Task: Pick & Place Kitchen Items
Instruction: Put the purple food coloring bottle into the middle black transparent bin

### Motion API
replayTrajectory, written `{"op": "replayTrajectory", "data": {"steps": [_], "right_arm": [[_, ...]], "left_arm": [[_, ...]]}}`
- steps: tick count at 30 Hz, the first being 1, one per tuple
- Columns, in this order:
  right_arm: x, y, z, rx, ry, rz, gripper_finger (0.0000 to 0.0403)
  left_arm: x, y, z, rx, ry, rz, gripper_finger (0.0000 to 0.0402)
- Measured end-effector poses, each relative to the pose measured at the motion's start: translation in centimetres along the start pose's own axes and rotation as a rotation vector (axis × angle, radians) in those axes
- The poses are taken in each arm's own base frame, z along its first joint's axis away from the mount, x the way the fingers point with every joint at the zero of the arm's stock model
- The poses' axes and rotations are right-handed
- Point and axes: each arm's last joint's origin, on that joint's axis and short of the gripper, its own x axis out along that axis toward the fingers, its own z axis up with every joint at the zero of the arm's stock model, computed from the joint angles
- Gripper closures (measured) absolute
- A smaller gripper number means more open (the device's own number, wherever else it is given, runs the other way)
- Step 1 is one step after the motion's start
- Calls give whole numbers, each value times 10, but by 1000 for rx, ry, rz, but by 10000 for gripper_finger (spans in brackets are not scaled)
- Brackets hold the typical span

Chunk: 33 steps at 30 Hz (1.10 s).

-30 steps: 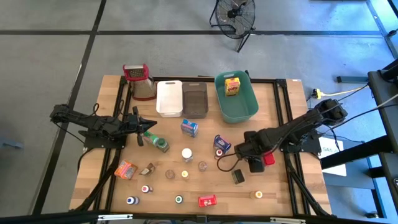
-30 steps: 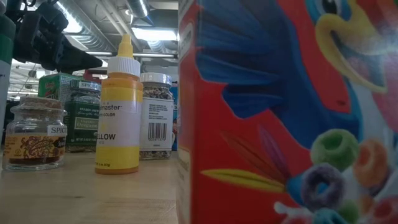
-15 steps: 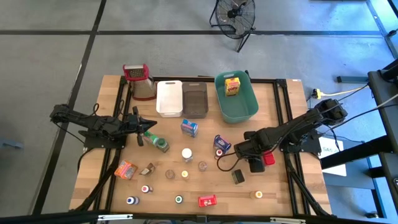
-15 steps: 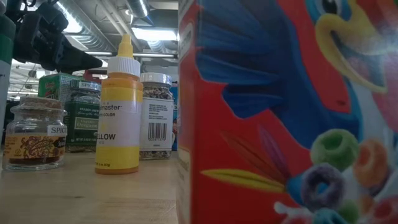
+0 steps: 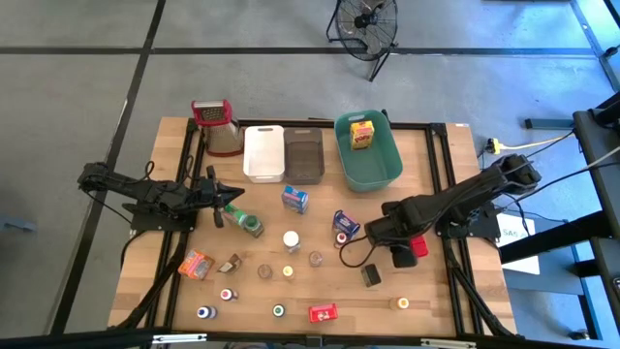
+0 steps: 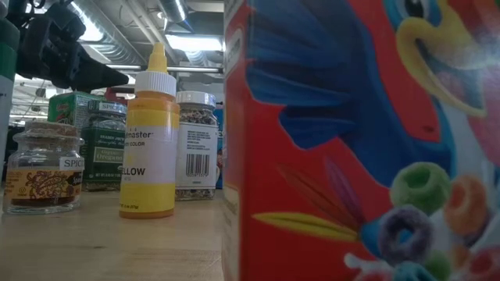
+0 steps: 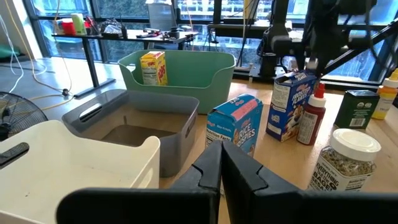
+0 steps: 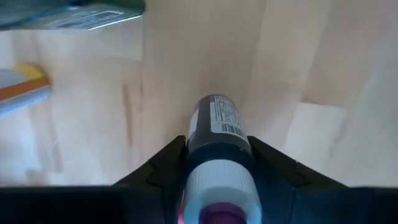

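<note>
My right gripper [image 5: 376, 233] hangs over the table's right half, pointing down, shut on a small dark bottle [image 8: 216, 127] with a white cap and a purple tip. In the high view the gripper hides that bottle. My left gripper [image 5: 235, 197] waits shut at the table's left, above the wood, holding nothing; its fingers [image 7: 221, 168] are together. Several kitchen items stand loose on the table: a blue box [image 5: 295, 199], a green jar [image 5: 250, 225], a white-capped jar [image 5: 292, 240], a red-bodied bottle [image 7: 311, 118]. A yellow box [image 5: 362, 135] sits in the teal bin [image 5: 387, 170]. My right gripper pinches the bottle between its two fingers [image 8: 163, 169], at the shoulder just below the white cap [image 8: 217, 163]. The fingers come from above, pointing down. The bottle hangs upright below them, its base clear of the wooden table.
The white bin [image 5: 263, 167], the brown bin [image 5: 303, 170] and the steel grater [image 5: 218, 126] line the far edge. A black box [image 5: 371, 275] and a red item [image 5: 418, 246] lie close to the right gripper. Bare wood lies between the bins and the items.
My right gripper has risen a little above the table's right half, still pointing down.
</note>
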Motion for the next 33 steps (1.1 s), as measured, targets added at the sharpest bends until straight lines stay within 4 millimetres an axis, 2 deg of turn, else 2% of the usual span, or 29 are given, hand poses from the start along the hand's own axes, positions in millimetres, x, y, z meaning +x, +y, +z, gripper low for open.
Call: {"op": "replayTrajectory", "data": {"steps": [5, 9, 14, 18, 23, 28, 33], "right_arm": [[-47, 6, 6, -61, -39, -5, 251], [-87, 3, 7, -127, -95, -100, 252], [-128, -19, 12, -199, -205, -177, 252], [-153, -47, 14, -246, -280, -210, 252], [-166, -85, 15, -246, -338, -255, 252], [-160, -120, 27, -258, -352, -245, 252], [-148, -152, 58, -272, -290, -229, 252]], "left_arm": [[0, 0, 0, 32, -2, 8, 397], [0, 0, 0, 32, -3, 8, 398], [0, 0, 0, 24, -4, 7, 397], [0, 0, 0, 22, -5, 5, 398], [0, 1, 2, 52, -19, 36, 398], [0, 1, 2, 61, -22, 49, 398], [0, 1, 2, 19, -22, 48, 397]]}}
